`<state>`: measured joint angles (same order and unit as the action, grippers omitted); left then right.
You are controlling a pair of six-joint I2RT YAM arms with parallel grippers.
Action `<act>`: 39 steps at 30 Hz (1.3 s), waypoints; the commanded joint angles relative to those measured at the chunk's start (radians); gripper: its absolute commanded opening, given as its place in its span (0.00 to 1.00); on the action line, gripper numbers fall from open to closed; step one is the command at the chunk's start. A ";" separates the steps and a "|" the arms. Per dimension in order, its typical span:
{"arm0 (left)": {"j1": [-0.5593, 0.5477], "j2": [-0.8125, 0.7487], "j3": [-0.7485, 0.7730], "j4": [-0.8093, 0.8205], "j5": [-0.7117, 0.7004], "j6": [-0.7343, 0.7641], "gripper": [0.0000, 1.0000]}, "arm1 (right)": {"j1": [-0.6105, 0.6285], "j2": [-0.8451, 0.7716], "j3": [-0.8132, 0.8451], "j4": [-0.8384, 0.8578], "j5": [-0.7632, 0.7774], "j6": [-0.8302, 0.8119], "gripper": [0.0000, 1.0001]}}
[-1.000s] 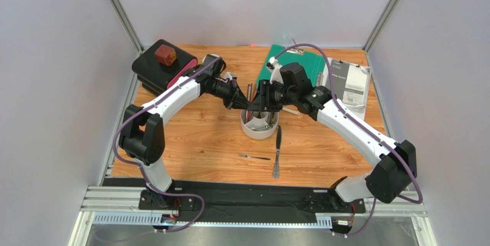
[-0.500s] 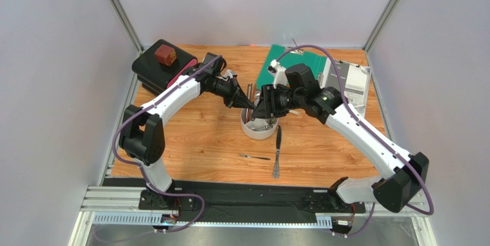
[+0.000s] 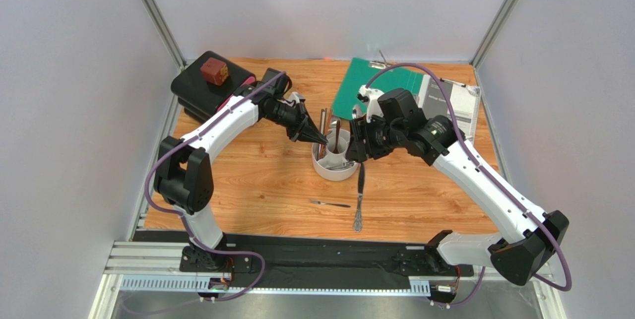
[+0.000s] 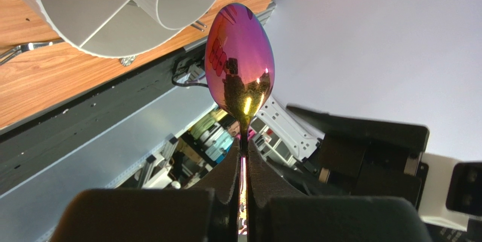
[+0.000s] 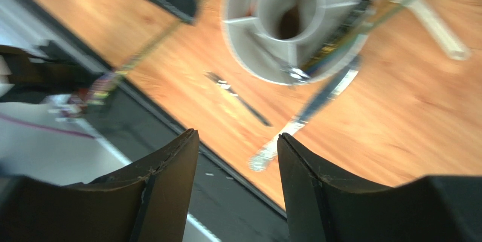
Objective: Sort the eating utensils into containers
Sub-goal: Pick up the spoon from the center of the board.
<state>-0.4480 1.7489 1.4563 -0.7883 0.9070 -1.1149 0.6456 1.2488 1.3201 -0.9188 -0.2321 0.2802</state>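
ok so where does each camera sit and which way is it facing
top external: above and behind the bases, looking down on the table; left arm and right arm show.
left wrist: on that wrist, looking along the shut left gripper pinching the purple spoon.
right wrist: blurred, looking down past the open right gripper.
All three see the white holder.

Overhead view faces down on the table [image 3: 261,177]; both close wrist views share the white holder [image 3: 335,172].

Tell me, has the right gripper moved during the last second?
Yes. The right gripper has drawn back to the right, from over the middle of the white holder to its right rim.
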 commanded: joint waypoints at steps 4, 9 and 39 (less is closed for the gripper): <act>0.011 -0.019 0.055 -0.152 0.015 0.067 0.00 | 0.034 0.011 0.030 -0.141 0.480 -0.277 0.59; 0.011 -0.015 0.053 -0.192 0.053 0.101 0.00 | 0.161 -0.073 -0.109 0.047 0.521 -0.524 0.59; 0.012 0.054 0.270 -0.717 0.273 0.506 0.00 | 0.255 -0.003 0.154 0.242 -0.360 -0.699 0.66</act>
<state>-0.4416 1.8500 1.7103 -1.3319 1.1099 -0.6403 0.8955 1.2514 1.4769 -0.6903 -0.4587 -0.3927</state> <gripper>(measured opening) 0.006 0.650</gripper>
